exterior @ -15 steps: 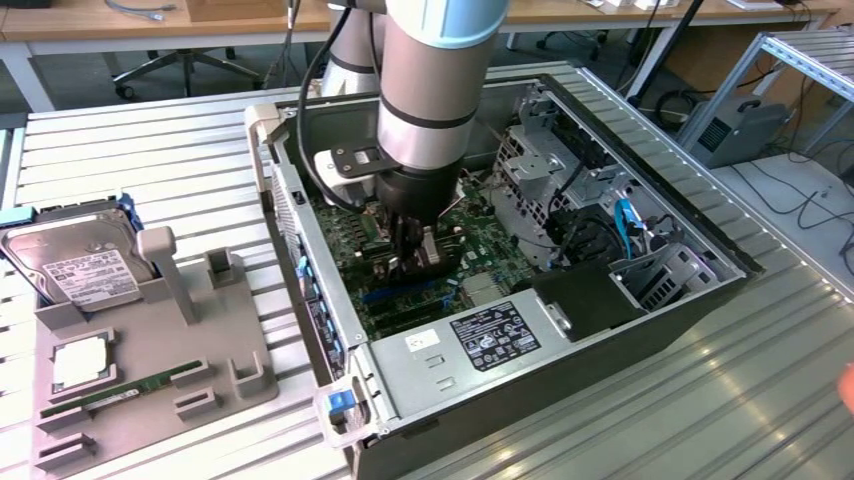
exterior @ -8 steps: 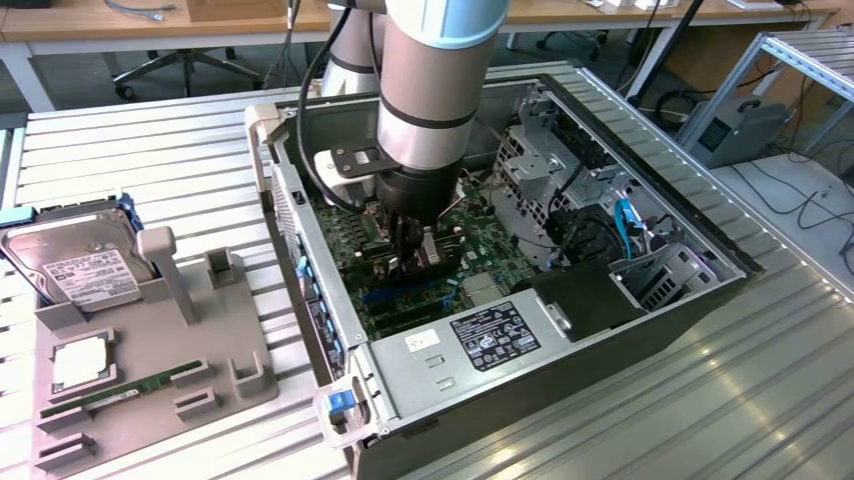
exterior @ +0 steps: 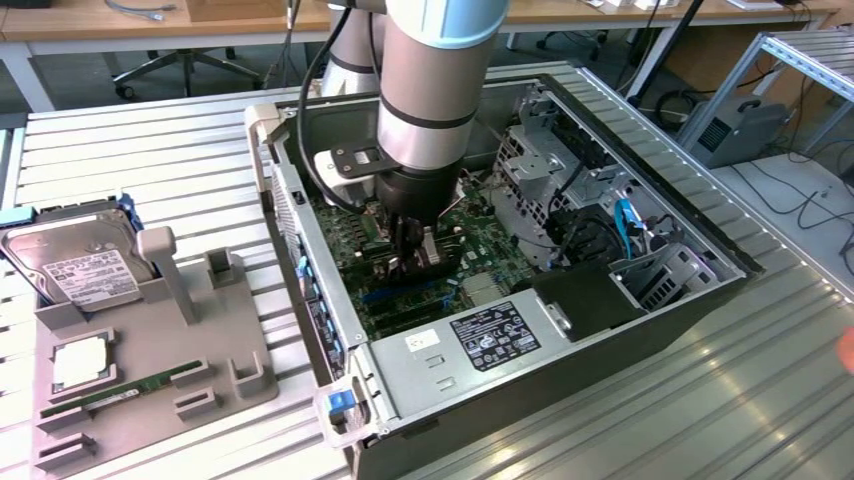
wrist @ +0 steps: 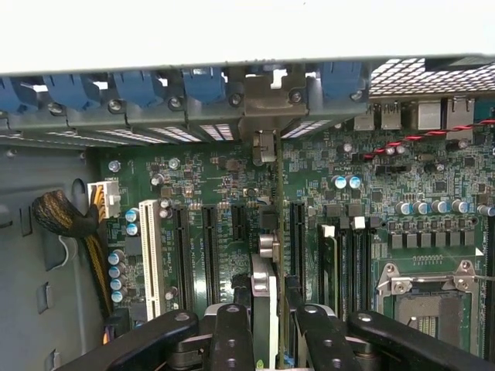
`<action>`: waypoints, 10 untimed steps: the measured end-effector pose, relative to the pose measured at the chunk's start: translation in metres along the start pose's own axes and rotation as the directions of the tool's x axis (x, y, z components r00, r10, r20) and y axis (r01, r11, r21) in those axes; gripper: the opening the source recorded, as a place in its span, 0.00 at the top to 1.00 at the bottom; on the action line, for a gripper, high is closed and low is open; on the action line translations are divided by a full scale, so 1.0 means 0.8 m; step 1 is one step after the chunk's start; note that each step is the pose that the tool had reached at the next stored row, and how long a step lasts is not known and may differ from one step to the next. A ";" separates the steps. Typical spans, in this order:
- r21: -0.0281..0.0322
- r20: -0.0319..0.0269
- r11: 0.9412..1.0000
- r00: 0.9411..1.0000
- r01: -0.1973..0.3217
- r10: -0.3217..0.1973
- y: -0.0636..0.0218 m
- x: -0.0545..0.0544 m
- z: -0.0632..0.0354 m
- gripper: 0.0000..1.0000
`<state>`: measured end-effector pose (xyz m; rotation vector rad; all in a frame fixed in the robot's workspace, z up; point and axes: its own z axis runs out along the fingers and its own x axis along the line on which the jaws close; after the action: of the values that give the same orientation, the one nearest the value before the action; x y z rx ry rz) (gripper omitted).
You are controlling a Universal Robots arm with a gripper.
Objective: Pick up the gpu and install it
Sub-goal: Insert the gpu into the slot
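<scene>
My gripper (exterior: 416, 252) reaches down into the open computer case (exterior: 627, 330), just over the green motherboard (exterior: 467, 225). In the wrist view the gripper (wrist: 267, 328) is shut on the gpu (wrist: 264, 290), a thin card seen edge-on between the black fingers (wrist: 232, 336). The card stands upright along a black expansion slot. Its silvery bracket (wrist: 264, 143) reaches the case's rear slot opening, under the row of blue clips (wrist: 139, 85). Whether the card's edge sits fully in the slot is hidden by the card itself.
Black slots and a white slot (wrist: 151, 247) flank the card, with memory slots and the processor socket (wrist: 433, 301) beside them. Left of the case in the exterior view, a grey fixture (exterior: 200, 340) holds a hard drive (exterior: 80, 268), a chip (exterior: 83, 362) and a green memory stick (exterior: 120, 385).
</scene>
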<state>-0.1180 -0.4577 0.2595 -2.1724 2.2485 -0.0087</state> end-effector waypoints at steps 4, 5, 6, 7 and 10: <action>0.000 0.000 1.000 1.000 0.010 -0.010 0.000 -0.001 0.000 0.73; 0.000 0.000 1.000 1.000 0.013 -0.013 0.000 -0.001 0.000 0.73; 0.000 0.000 1.000 1.000 0.014 -0.014 0.000 -0.001 0.000 0.73; 0.000 0.000 1.000 1.000 0.015 -0.015 0.000 -0.001 0.000 0.73; 0.000 0.000 1.000 1.000 0.016 -0.016 0.000 -0.001 -0.001 0.73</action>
<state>-0.1181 -0.4572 0.2600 -2.1901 2.2311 -0.0085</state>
